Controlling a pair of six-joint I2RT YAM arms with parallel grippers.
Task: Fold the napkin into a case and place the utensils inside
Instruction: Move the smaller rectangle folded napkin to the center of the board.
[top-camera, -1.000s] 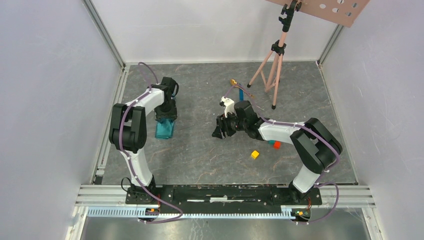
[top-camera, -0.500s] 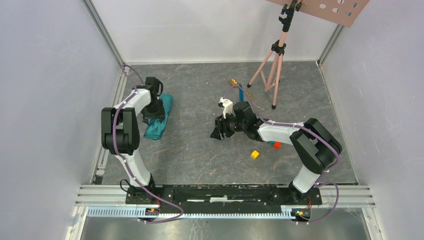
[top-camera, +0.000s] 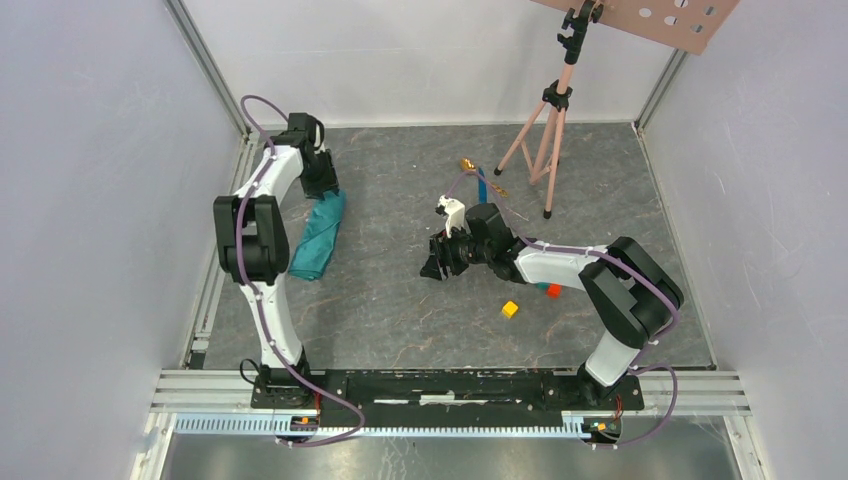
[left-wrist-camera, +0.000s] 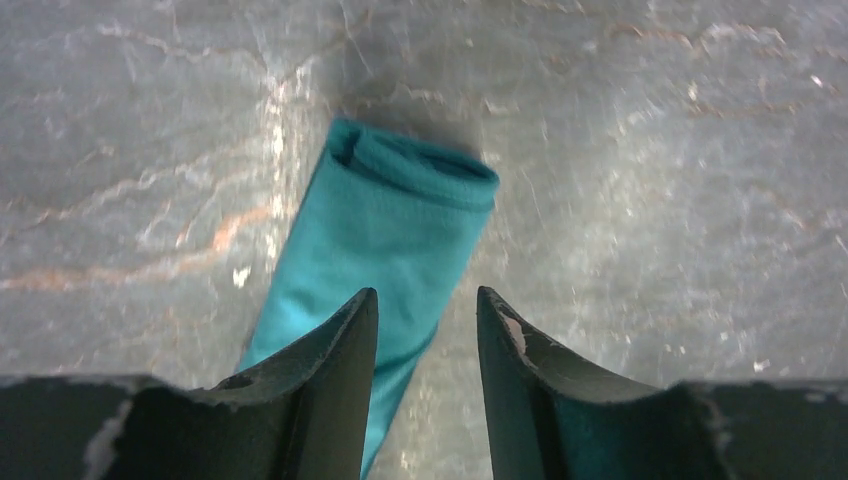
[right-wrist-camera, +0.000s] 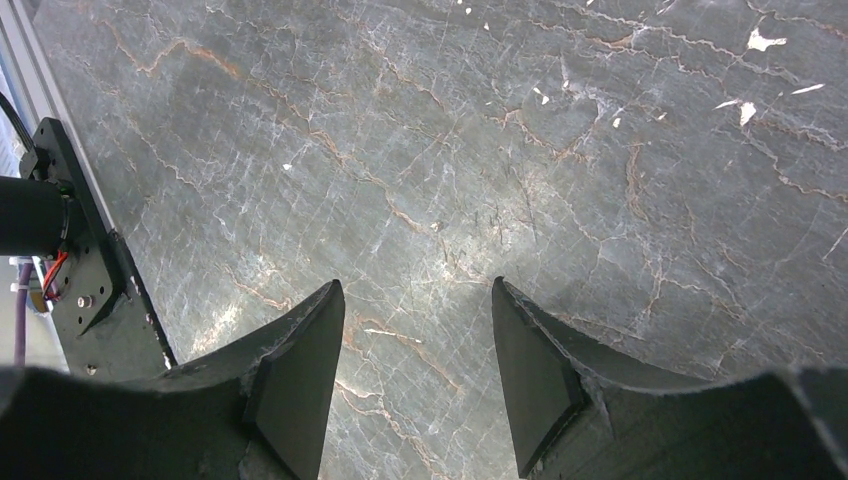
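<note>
The left arm has swung out toward the far left corner, and the napkin (top-camera: 318, 238), which lay on the table under its gripper a second ago, now lies there as one long, narrow teal roll slanting along the left side. The left gripper (top-camera: 322, 186) sits over the roll's far end. In the wrist view its two fingers (left-wrist-camera: 335, 345) stand a little apart above the cloth, and I cannot tell whether they pinch it or only hover. The right gripper (top-camera: 433, 262) has not moved: its jaws are spread over bare mid-table with nothing between them. Two utensils lie well apart from the napkin, one gold spoon (top-camera: 466, 163) and one blue stick (top-camera: 482, 186), both near the single tripod (top-camera: 548, 120). Three small cubes sit by the right arm: a yellow cube (top-camera: 510, 309), a red cube (top-camera: 554, 290) and a teal cube (top-camera: 541, 287) touching the red
</note>
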